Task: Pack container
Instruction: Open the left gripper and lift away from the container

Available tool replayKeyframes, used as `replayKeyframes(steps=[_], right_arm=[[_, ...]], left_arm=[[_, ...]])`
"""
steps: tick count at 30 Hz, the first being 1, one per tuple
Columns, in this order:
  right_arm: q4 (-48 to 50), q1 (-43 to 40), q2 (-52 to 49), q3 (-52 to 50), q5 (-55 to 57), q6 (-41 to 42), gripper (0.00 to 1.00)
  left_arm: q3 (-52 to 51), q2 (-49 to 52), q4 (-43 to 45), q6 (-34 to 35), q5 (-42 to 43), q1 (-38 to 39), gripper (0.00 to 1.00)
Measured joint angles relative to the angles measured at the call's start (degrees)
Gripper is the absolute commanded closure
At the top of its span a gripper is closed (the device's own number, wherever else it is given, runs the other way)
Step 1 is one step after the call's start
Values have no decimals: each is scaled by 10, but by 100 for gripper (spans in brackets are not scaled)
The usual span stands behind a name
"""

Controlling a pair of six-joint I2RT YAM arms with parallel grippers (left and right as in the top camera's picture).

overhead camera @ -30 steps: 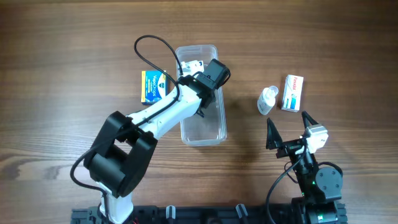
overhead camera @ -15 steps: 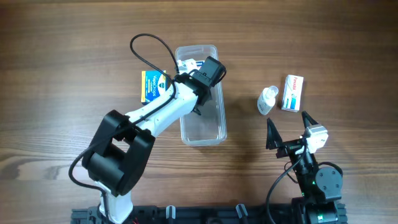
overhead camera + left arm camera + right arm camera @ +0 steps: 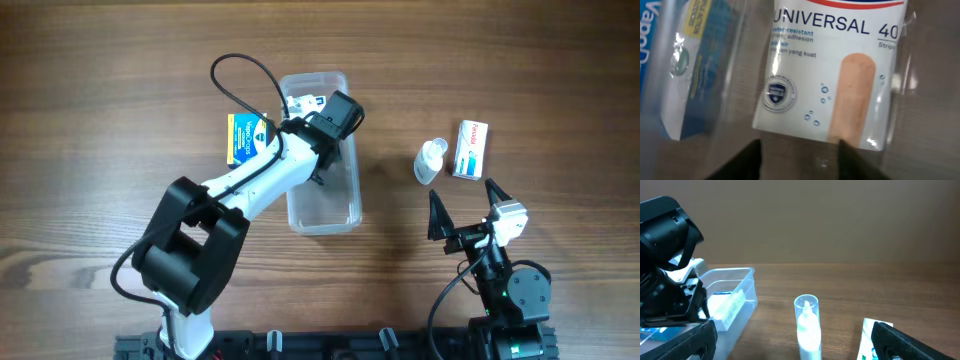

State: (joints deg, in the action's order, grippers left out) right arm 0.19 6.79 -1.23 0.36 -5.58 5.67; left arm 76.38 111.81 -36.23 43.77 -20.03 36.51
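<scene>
The container (image 3: 334, 198) is a clear plastic tub in the middle of the table. A white plaster box (image 3: 303, 103) lies inside it at the far end. In the left wrist view this box (image 3: 835, 75) fills the frame just ahead of my fingers. My left gripper (image 3: 322, 128) hangs over the far half of the tub. It is open and empty in the left wrist view (image 3: 800, 162). My right gripper (image 3: 466, 212) is open and empty near the front right. The tub also shows in the right wrist view (image 3: 737, 292).
A blue and yellow box (image 3: 245, 138) lies against the tub's left side, seen through the wall in the left wrist view (image 3: 670, 75). A small clear bottle (image 3: 431, 160) and a white and red box (image 3: 470, 148) lie ahead of my right gripper. The bottle (image 3: 807, 325) stands upright.
My left gripper has shifted slightly left and away. The tub has slid a little to the left with it. The right arm has not moved.
</scene>
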Motion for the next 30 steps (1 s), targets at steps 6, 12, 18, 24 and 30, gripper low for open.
replayKeyframes(steps=[6,12,18,24,30], right_arm=[[0,0,0,0,0,0,0],[0,0,0,0,0,0,0],[0,0,0,0,0,0,0],[0,0,0,0,0,0,0],[0,0,0,0,0,0,0]], left_arm=[[0,-28,-9,-3,4,0,22],[0,-122,-29,-2,4,0,19],[0,-199,-54,-5,3,0,13],[0,-236,-79,-19,3,-14,0],[0,-238,-119,-22,3,-66,0]])
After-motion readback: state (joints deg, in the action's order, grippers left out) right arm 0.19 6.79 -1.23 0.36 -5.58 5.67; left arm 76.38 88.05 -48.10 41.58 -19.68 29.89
